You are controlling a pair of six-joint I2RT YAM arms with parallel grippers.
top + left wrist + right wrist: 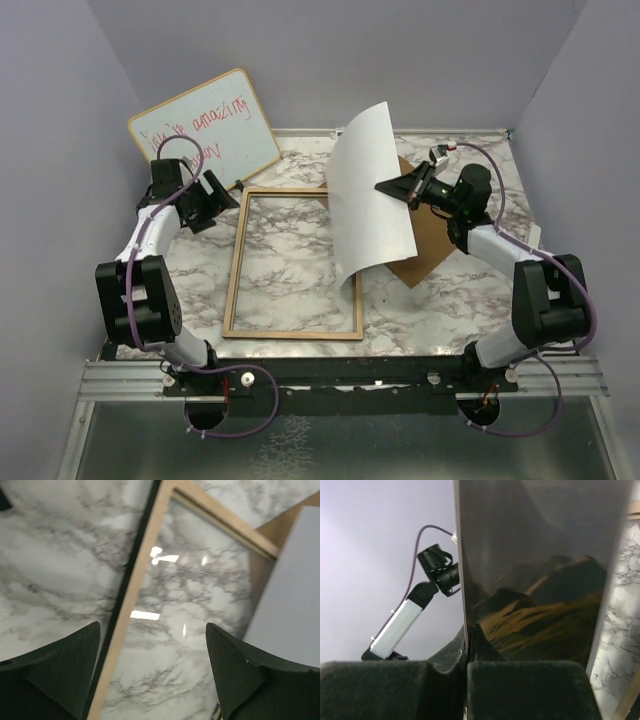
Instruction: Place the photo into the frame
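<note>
Marble table (200, 290): frame (233, 270) lies flat, light-wood face up, empty. My right gripper (392, 187) pinches photo (365, 200) by edge, sheet upright over frame's right rail. My left gripper (222, 195) spread, holding nothing. Remaining: lay photo inside frame

The frame (290, 335) lies on the table (430, 310); the photo (365, 200) stands over its right rail; the board (428, 255) lies right, partly behind the photo; the whiteboard (205, 130) stands back-left.

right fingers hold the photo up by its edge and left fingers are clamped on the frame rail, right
No: the left fingers are open above the frame rail, gripping nothing, per the left wrist view. The right fingers do hold the photo by its edge.
</note>
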